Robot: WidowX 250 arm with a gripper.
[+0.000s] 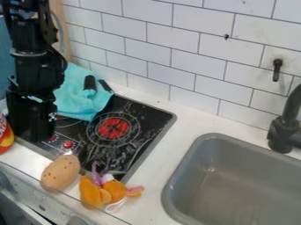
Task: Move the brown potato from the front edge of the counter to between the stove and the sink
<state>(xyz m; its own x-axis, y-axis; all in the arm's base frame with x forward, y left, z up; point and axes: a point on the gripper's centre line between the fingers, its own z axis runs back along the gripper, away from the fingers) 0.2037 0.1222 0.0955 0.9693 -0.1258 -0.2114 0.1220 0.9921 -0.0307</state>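
The black gripper (32, 116) hangs at the left side of the view, over the left part of the black stove top (134, 115). Just right of the arm, a teal cloth (82, 99) lies bunched over the stove's back left part, close against the gripper in the view; whether they touch is unclear. Two short black pieces (90, 83) show at the cloth's upper right, and what they belong to cannot be made out. A brown potato-like toy (60, 172) rests at the counter's front edge. Beside it sits an orange plush toy (100, 190) with purple and pink parts.
A grey sink (176, 179) takes up the lower right, with a black faucet (283, 132) behind it. White tiled wall (197, 70) runs along the back. A red and yellow object (5, 135) stands at the left edge. Stove knobs (68, 144) sit near the front.
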